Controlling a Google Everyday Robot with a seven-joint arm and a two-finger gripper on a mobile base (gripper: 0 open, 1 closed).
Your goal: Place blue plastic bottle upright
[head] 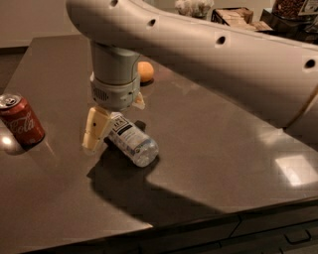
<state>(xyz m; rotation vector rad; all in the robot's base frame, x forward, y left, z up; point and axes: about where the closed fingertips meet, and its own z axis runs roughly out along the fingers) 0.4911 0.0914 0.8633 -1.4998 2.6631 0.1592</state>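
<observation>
The blue plastic bottle lies on its side on the dark table, base pointing to the front right. Its white label with a dark logo faces up. Its cap end is hidden under my gripper. The gripper hangs from the big grey arm and comes down over the bottle's upper end. One cream finger stands on the bottle's left side, and the other finger peeks out behind it on the right. The jaws stand open, straddling the bottle.
A red cola can stands upright near the table's left edge. An orange sits behind the gripper. The table's front edge runs close below the bottle. Boxes and jars stand beyond the far side.
</observation>
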